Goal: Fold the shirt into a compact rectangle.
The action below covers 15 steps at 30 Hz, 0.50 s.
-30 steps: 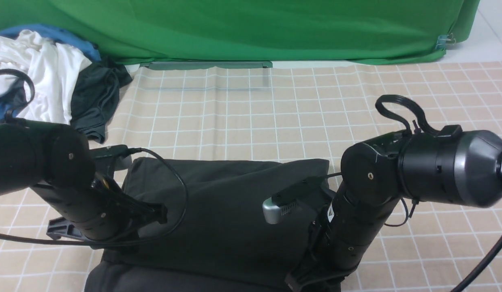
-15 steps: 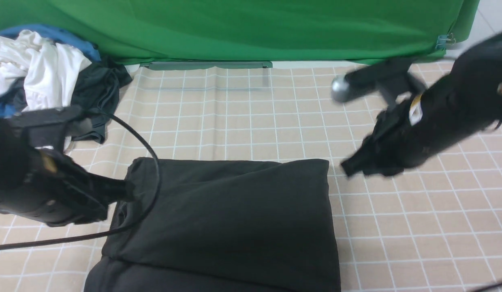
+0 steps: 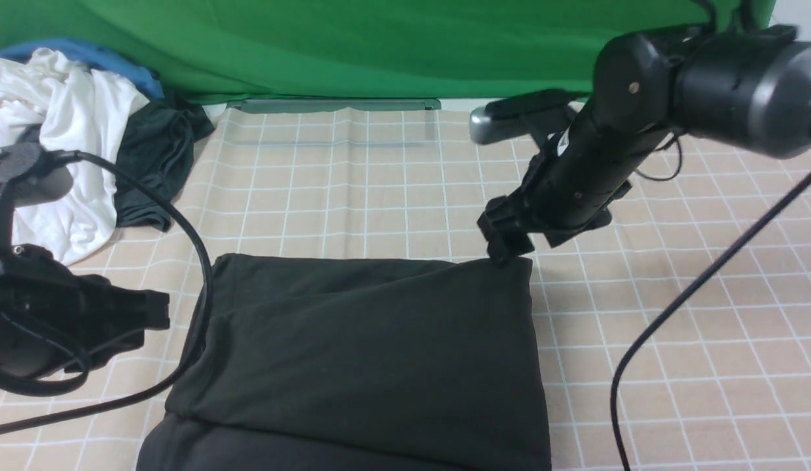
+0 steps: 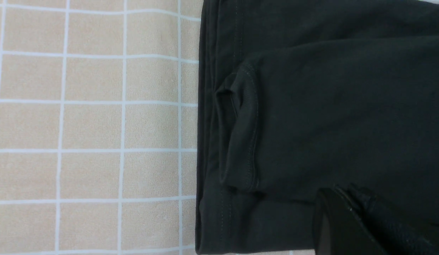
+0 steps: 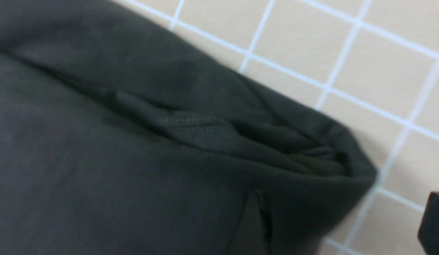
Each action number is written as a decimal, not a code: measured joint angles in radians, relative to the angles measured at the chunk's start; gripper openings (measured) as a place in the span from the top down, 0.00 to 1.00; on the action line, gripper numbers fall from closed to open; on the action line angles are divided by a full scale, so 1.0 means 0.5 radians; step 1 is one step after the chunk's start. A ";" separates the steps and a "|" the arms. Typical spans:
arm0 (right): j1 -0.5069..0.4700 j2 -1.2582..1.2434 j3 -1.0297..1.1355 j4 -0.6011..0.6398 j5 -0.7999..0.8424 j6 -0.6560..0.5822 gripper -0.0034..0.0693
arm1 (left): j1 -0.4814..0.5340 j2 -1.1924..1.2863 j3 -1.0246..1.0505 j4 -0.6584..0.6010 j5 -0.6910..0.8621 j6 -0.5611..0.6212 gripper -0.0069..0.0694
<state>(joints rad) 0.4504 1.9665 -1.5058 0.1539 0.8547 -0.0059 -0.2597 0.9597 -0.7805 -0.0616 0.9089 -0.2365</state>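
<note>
Now the folded black cotton shirt (image 3: 372,353) lies flat on the checked counter (image 3: 673,340) — left jaws clenched empty, right jaws wide open.

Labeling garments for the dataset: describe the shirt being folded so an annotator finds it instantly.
On the beige checked tablecloth before the green backdrop, look at the near centre, between the two arms. The shirt lies there as a large, flat, black folded slab. The other clothes, white shirt included, sit crumpled in the far-left pile.
</note>
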 joint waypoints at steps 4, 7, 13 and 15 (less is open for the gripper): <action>0.000 0.125 -0.007 0.013 0.015 0.012 0.11 | 0.000 0.000 0.000 0.000 0.010 0.000 0.88; 0.000 0.177 -0.009 0.023 0.008 0.012 0.14 | 0.000 0.000 0.002 0.000 0.010 0.001 0.88; 0.000 0.207 -0.021 0.071 -0.083 -0.019 0.67 | 0.000 0.000 0.002 0.000 0.001 0.001 0.88; 0.000 0.211 -0.032 0.071 -0.106 -0.047 0.77 | 0.000 0.000 0.002 0.000 -0.005 0.001 0.88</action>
<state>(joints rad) 0.4504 2.0718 -1.5219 0.1893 0.8015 -0.0292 -0.2597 0.9597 -0.7796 -0.0616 0.9063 -0.2361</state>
